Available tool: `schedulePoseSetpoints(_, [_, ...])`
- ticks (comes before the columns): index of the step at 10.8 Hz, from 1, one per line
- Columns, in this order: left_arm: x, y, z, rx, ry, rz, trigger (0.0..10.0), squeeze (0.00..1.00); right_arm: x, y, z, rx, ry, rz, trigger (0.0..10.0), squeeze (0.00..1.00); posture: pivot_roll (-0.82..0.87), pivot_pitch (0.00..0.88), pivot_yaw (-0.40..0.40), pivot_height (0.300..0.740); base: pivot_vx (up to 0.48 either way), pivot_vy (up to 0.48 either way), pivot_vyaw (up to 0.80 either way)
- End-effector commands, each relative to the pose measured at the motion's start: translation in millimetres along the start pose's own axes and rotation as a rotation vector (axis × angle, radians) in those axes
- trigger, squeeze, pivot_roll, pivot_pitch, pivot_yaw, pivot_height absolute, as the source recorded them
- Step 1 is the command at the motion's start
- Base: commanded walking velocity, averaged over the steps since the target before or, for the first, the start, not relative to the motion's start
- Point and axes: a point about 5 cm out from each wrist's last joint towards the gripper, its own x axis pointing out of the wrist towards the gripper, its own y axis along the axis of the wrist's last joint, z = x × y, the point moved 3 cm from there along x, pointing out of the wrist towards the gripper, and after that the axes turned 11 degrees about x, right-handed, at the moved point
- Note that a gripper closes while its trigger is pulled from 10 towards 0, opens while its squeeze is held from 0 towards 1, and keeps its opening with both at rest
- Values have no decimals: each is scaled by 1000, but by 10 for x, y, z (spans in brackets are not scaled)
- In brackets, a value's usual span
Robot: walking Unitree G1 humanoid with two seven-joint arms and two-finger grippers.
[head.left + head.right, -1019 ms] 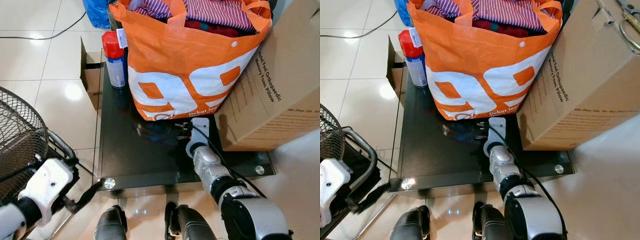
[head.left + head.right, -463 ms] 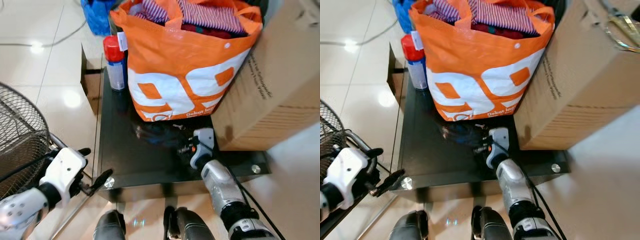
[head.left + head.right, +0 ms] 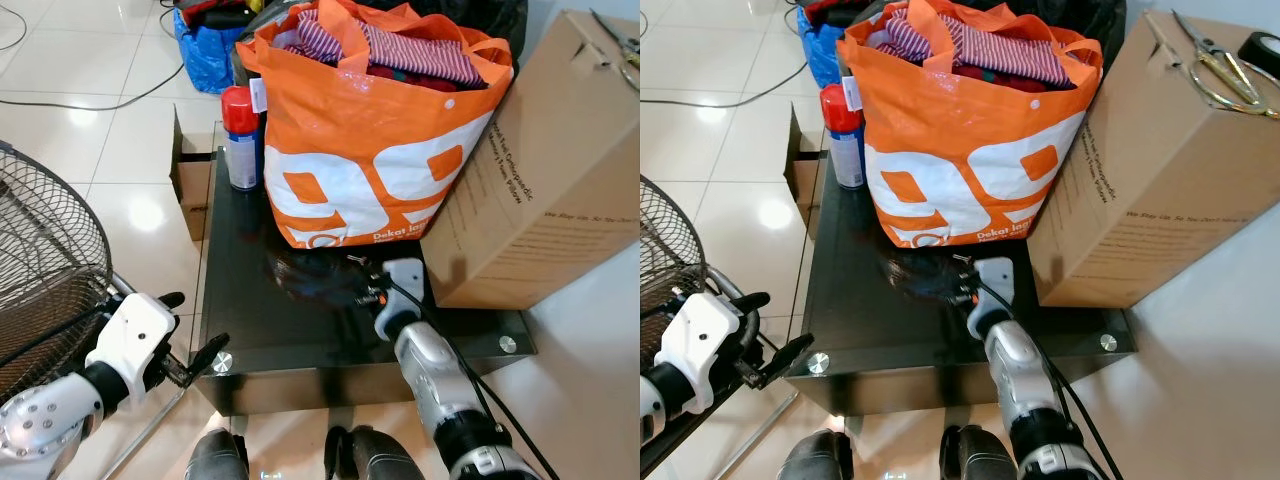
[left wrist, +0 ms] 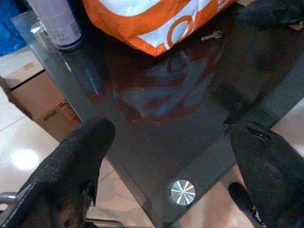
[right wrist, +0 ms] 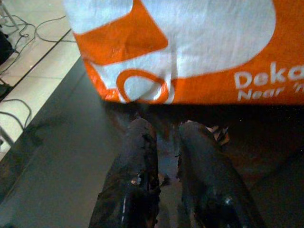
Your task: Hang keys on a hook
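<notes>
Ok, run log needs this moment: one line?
right gripper: at key, by orange bag | left gripper: jaws open, idle | key: on table

Two silver metallic arms end in white plastic wrist housings. The left white wrist housing (image 3: 135,335) is blocky with rounded corners and a small dark screw hole on its face; behind it sits a black ribbed collar and a rounded silver forearm shell with dark fasteners. The left gripper (image 4: 171,156) has two broad black fingers with a rough, grainy surface. The right silver forearm (image 3: 430,365) is ribbed, with a black band and a black cable (image 3: 470,350) running along it. The right gripper (image 5: 165,142) has long, glossy, scuffed black fingers. At six o'clock, two dark rounded feet (image 3: 895,460) show.
</notes>
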Motion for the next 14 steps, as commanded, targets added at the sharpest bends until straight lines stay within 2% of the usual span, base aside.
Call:
schedulePoseSetpoints(1, [-7, -15, 8, -4, 11, -5, 10000, 478, -9, 11, 37, 3, -16, -4, 10000, 1000, 112, 120, -115, 732, 0, 0, 0])
schedulePoseSetpoints(3, [60, 21, 55, -31, 25, 16, 10000, 478, -40, 11, 10, -3, -16, -3, 10000, 1000, 104, 109, -107, 732, 0, 0, 0])
schedulePoseSetpoints(5, [42, 42, 49, -22, 18, 19, 10000, 482, -13, -24, 22, -12, -65, -22, 10000, 1000, 111, 129, -107, 732, 0, 0, 0])
schedulePoseSetpoints(6, [-26, 35, -9, 10, 9, 1, 10000, 478, 31, -33, 76, -15, -121, -38, 10000, 1000, 131, 155, -101, 732, 0, 0, 0])
schedulePoseSetpoints(9, [-185, 27, -107, 57, -15, -36, 10000, 475, 154, -8, 159, 0, -183, -75, 10000, 1000, 134, 224, -77, 732, 0, 0, 0])
schedulePoseSetpoints(11, [-348, 66, -74, 66, -49, -58, 10000, 478, 262, 30, 129, -19, -223, -104, 10000, 1000, 143, 277, -63, 732, 0, 0, 0])
schedulePoseSetpoints(14, [-545, 153, -47, 73, -57, -72, 10000, 478, 322, 99, 104, -12, -244, -90, 10000, 1000, 176, 312, -60, 732, 0, 0, 0])
